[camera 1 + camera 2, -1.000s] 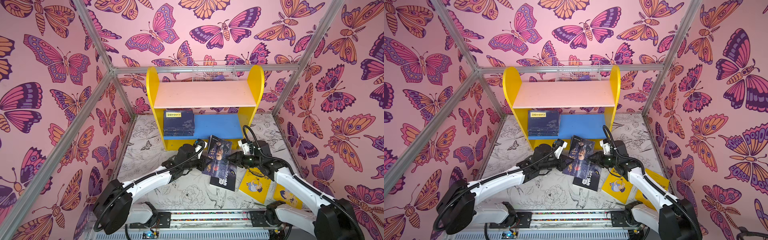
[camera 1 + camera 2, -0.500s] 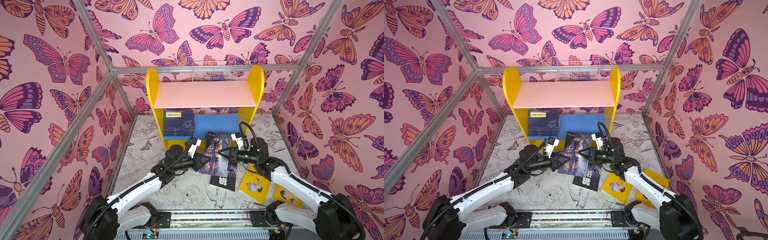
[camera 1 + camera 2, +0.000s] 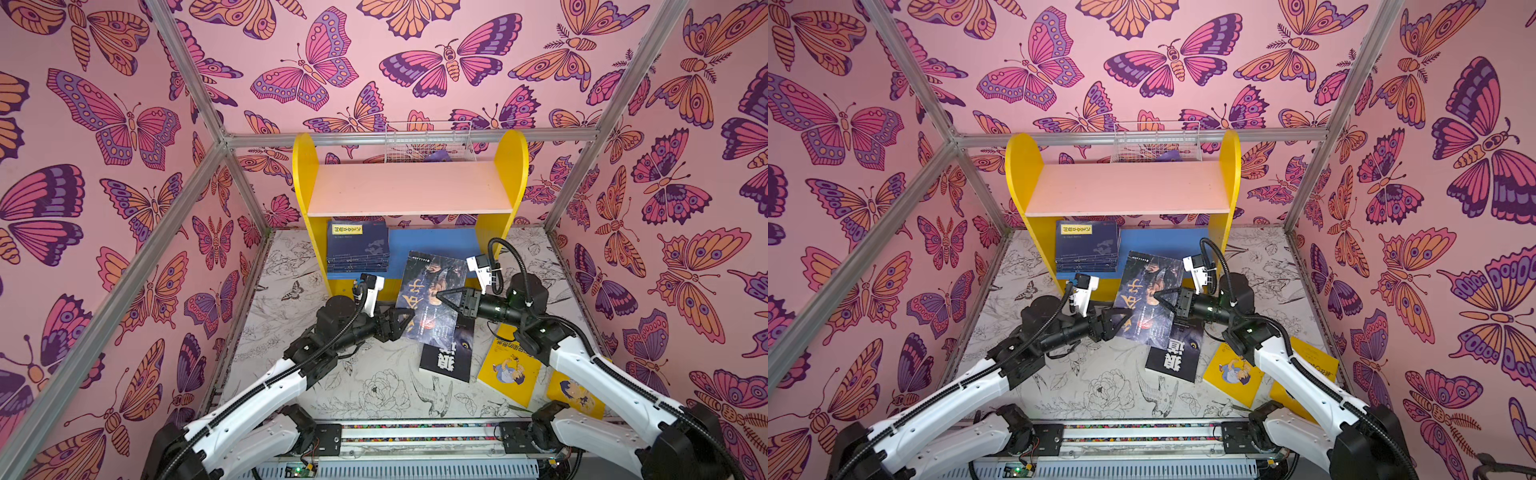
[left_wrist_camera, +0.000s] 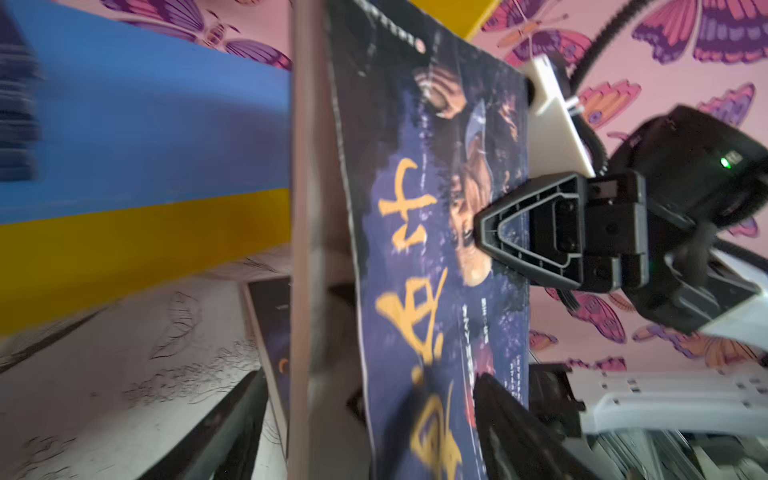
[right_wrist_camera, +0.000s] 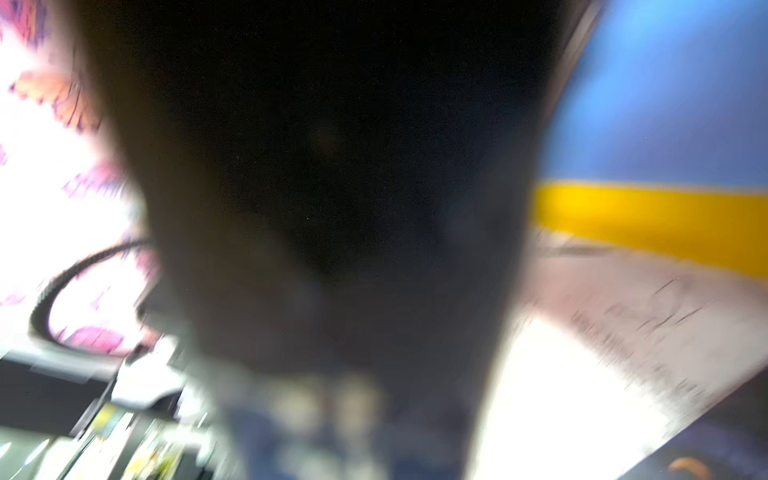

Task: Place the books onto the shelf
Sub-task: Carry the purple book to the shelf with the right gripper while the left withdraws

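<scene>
The right gripper (image 3: 444, 294) is pressed together on a dark book (image 3: 424, 309), with one finger laid flat across the cover. The book is carried clear of the floor just in front of the shelf (image 3: 409, 189). Its far edge is raised toward the blue lower board (image 3: 436, 245), presumably so that it can be slid in flat. The grip is taken from the side edge, so the leading edge is left free for the board.

The left gripper (image 3: 404, 326) is spread, and its fingers are set either side of the book's other edge without clamping it. The weight is therefore judged to be borne by the right gripper alone.

A navy stack (image 3: 358, 245) is laid flat on the lower board at the end of the shelf nearer the left arm. The bare remainder is taken to be the target.

A black book (image 3: 446, 359) is left lying in front of the shelf, beneath the held one. Two yellow books (image 3: 509, 372) are left further out, toward the right arm's base. These three are not yet shelved.

Nothing can be drawn from the right wrist view, which is blurred and blocked.
</scene>
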`<state>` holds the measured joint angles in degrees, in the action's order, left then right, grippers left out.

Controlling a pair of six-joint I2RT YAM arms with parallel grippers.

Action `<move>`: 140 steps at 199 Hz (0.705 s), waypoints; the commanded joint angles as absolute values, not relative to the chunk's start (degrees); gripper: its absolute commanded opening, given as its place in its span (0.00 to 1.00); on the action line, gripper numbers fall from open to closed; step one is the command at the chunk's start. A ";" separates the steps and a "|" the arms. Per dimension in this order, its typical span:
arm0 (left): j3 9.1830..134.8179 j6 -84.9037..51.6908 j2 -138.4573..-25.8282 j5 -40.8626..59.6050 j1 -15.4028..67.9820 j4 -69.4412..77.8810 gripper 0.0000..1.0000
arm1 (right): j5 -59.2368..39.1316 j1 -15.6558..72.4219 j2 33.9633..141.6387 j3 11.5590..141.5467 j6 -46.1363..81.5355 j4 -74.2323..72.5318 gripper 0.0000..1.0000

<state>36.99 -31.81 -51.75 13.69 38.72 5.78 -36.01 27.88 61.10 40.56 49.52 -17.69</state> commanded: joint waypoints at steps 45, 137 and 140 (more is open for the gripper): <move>33.21 -35.52 -39.59 -7.01 38.45 -6.47 0.82 | -2.56 31.76 70.43 46.79 55.51 -43.60 0.00; 31.64 -34.78 -35.68 -0.46 38.41 -7.60 0.85 | 42.13 38.51 86.25 58.70 62.56 -41.69 0.00; 31.64 -34.72 -35.68 -0.38 38.44 -7.63 0.85 | 43.06 38.42 86.51 59.02 63.87 -40.61 0.00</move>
<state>31.46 -35.42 -35.68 -2.55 38.63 -6.50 25.85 38.41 86.11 54.35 55.48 -42.09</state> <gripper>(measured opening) 0.845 0.167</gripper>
